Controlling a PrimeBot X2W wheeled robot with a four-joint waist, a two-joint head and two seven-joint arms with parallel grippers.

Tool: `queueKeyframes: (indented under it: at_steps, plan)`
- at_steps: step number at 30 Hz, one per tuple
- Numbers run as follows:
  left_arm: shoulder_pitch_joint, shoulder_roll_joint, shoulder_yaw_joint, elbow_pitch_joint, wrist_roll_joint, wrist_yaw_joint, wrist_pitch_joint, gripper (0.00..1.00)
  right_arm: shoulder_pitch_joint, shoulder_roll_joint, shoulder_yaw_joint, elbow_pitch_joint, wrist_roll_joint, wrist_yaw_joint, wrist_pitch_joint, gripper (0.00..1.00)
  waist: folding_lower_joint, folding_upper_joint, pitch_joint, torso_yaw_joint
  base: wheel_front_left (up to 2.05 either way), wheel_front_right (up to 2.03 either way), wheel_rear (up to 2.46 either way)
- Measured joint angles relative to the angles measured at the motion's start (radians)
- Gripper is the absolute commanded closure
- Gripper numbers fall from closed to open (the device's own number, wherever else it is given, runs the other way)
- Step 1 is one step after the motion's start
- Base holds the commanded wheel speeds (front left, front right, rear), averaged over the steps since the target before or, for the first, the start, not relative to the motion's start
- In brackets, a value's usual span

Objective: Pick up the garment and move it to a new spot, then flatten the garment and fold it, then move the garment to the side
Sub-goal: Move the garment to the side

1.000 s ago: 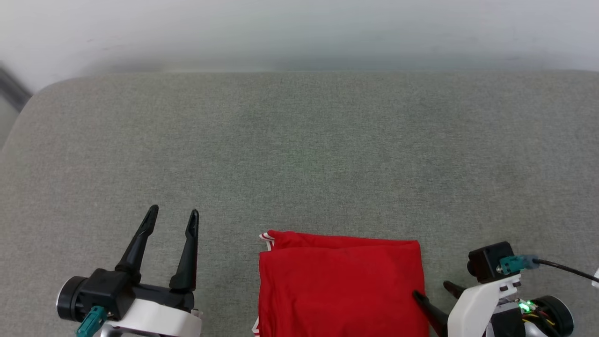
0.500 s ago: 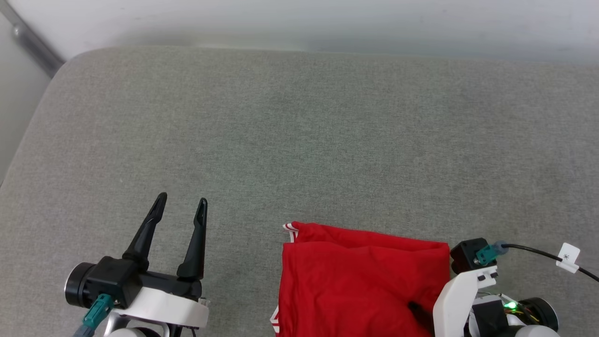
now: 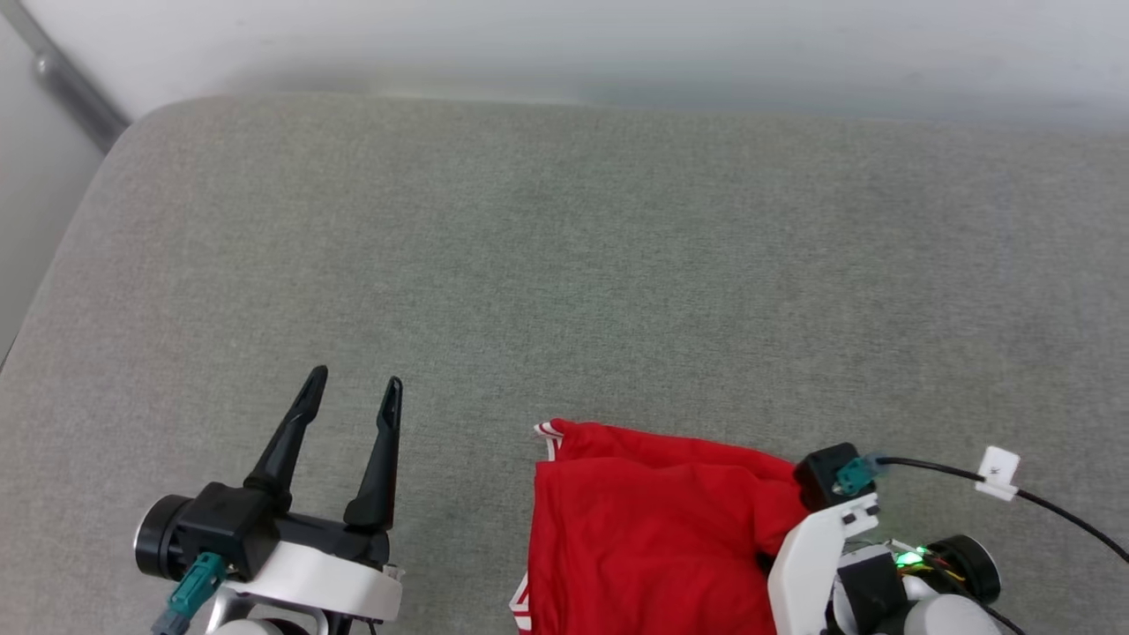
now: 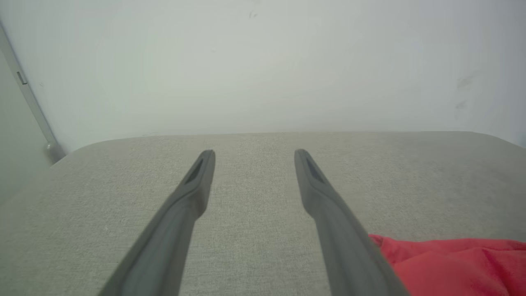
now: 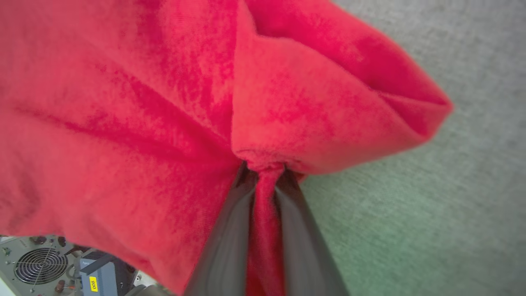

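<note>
Evidently the right gripper (image 5: 263,174) has just closed: a second ago its dark fingers (image 5: 228,234) stood apart at the right edge of the garment (image 3: 653,538), and in the right wrist view they are now drawn nearly together on a bunched ridge of red cloth pinched between them. The cloth around the pinch has gathered into creases, and the garment's right edge, straight a second ago, is now rucked up towards the wrist. The rest of the garment lies as a folded red packet on the grey padded surface (image 3: 564,265), at its near edge and right of centre in the head view, with a bit of striped trim (image 3: 547,432) showing at the far left corner. The left gripper (image 3: 355,381) has not altered: its fingers are spread wide, hold nothing and point away from the robot, and it sits apart from the garment on that side. The head camera shifted during the second, so the packet's displacement in that view is not a move of the cloth. Judgement: folding appears complete and the grasp for moving the garment aside is made. One pinch at one edge could let the layers slide open when it is dragged or lifted.
</note>
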Motion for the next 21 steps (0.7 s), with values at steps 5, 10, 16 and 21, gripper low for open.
queueKeyframes:
  at_steps: [5, 10, 16, 21]
  plan:
    - [0.024, -0.001, -0.010, -0.005, 0.000, 0.000, 0.000, 0.00, -0.025, -0.056, 0.073, -0.016, -0.069, 0.001, -0.010, 1.00, 0.0000, 0.0000, -0.027, -0.039, 0.00, 0.00, 0.00]
    - [0.034, -0.005, -0.047, -0.012, 0.004, 0.000, 0.000, 0.00, -0.078, -0.225, 0.158, -0.088, -0.127, 0.000, 0.019, 1.00, 0.0001, 0.0000, -0.041, -0.109, 0.00, 0.00, 0.00]
    - [0.013, -0.008, -0.110, -0.047, 0.008, 0.000, 0.000, 0.00, -0.204, -0.456, 0.260, -0.181, -0.147, 0.000, 0.059, 1.00, 0.0001, 0.0000, -0.029, -0.224, 0.00, 0.00, 0.00]
    - [-0.036, 0.011, -0.174, -0.057, 0.016, 0.000, 0.000, 0.00, -0.303, -0.602, 0.286, -0.199, -0.153, 0.000, 0.059, 1.00, 0.0001, 0.0000, 0.018, -0.323, 0.00, 0.00, 0.00]
